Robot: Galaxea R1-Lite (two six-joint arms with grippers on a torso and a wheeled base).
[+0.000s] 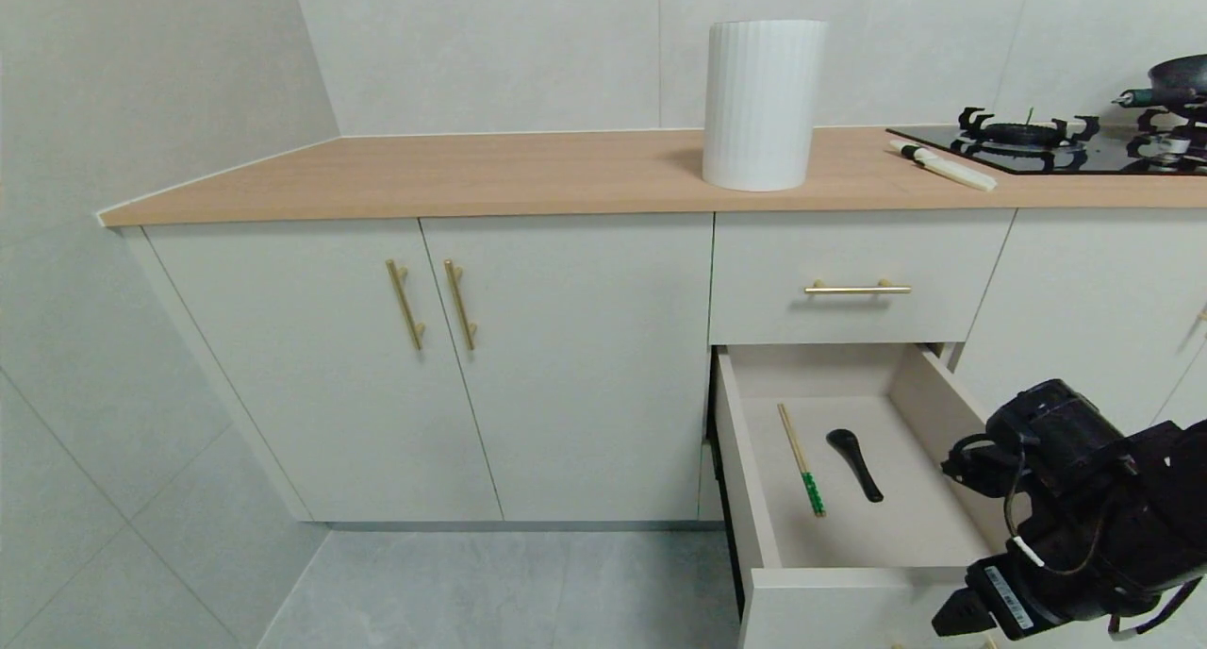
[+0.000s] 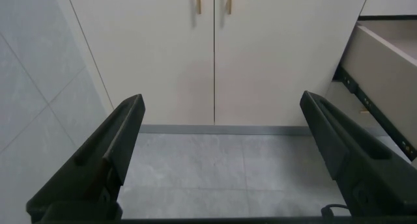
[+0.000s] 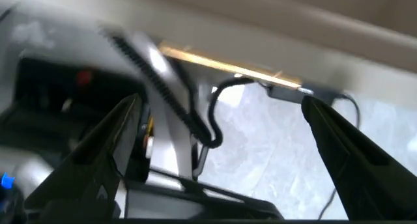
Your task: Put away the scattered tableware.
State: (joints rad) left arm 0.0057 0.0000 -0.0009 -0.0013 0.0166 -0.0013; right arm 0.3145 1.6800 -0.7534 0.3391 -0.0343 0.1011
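Kitchen cabinet run, head view. The open drawer (image 1: 745, 465), at 4 o'clock in the frame, is pulled out so that tableware can be laid flat on its floor. It holds one pair of chopsticks (image 1: 801, 458), lying together lengthwise, and one black spoon (image 1: 855, 464) just beside them at their 3 o'clock, apart from them, bowl toward the back.

On the tabletop (image 1: 471, 173) stands one white ribbed canister (image 1: 762, 107), upright. At its 3 o'clock, near the hob (image 1: 1066, 154), lies one slim white utensil (image 1: 943, 166) with a dark end. What it is cannot be told; it is probably the piece not yet stored.

The right arm (image 1: 1084, 507) hangs at 5 o'clock, low against the drawer front. Its jaws stand wide apart and grip nothing. In the right wrist view a blurred gold bar (image 3: 228, 63), probably this drawer's handle, lies just beyond them, which suggests the arm is placed to work the drawer.

The left jaws are likewise spread and empty, held low over the floor (image 2: 195, 165) and facing the cabinet doors (image 1: 566, 366).

Count: at least three doors, one closed drawer (image 1: 853, 253), one open drawer.
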